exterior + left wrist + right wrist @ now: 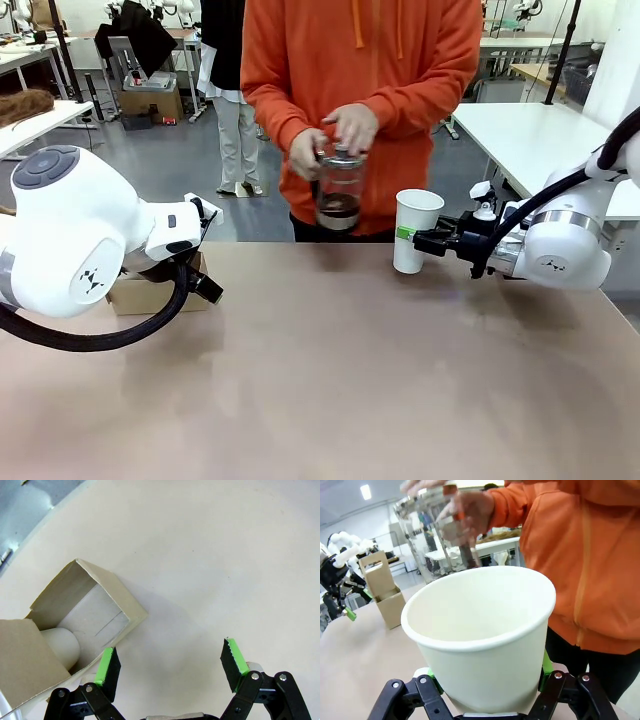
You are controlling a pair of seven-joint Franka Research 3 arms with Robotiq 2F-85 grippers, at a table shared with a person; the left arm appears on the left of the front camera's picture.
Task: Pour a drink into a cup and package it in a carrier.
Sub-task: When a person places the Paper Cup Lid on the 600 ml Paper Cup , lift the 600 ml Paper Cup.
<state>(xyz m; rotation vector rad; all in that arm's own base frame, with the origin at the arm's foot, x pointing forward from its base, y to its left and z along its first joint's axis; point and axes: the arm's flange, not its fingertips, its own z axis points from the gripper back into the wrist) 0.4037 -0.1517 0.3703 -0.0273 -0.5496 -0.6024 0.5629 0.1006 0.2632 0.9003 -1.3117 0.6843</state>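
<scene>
The left arm (pixel 80 240) hides most of the carrier (pixel 150 296) in the front view, and the left wrist view cuts it off at the left edge. The cup (pixel 480 630) hides most of the green pads (pixel 546 665) holding it. The pitcher (pixel 432 550) and the person's hand (pixel 470 510) look blurry.

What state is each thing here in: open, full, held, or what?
cup: upright, lidless, no liquid visible inside, gripped.
right gripper: shut on the cup.
pitcher: upright, held in the person's hands.
drink: a little, at the pitcher's bottom.
carrier: on the table, something white in one pocket.
left gripper: open, holding nothing, beside the carrier.
</scene>
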